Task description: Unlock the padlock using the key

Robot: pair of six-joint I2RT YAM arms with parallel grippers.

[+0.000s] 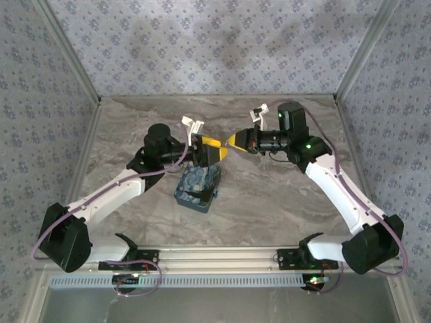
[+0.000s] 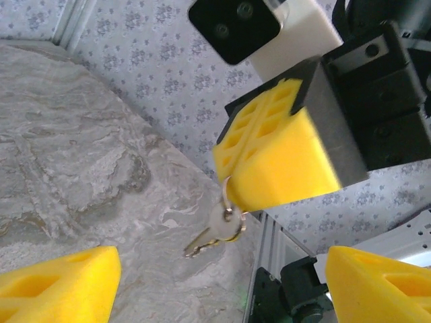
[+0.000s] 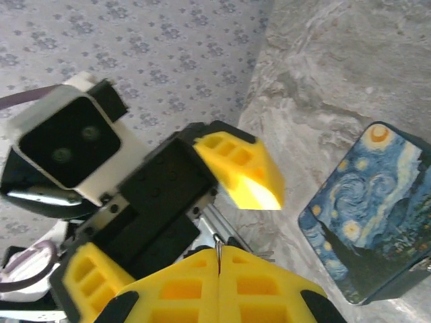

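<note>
Key (image 2: 217, 227) dangles from clamped right gripper (image 2: 231, 192), seemingly between wide-spread left gripper (image 1: 215, 149) fingers.

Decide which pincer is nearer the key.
Right. The right pincer is shut on the key ring, the key dangling just below; the left pincer faces it, open, not touching the key.

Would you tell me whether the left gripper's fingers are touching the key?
Apart. The left wrist view shows the key hanging from the right gripper, with clear gaps to both left fingers.
</note>
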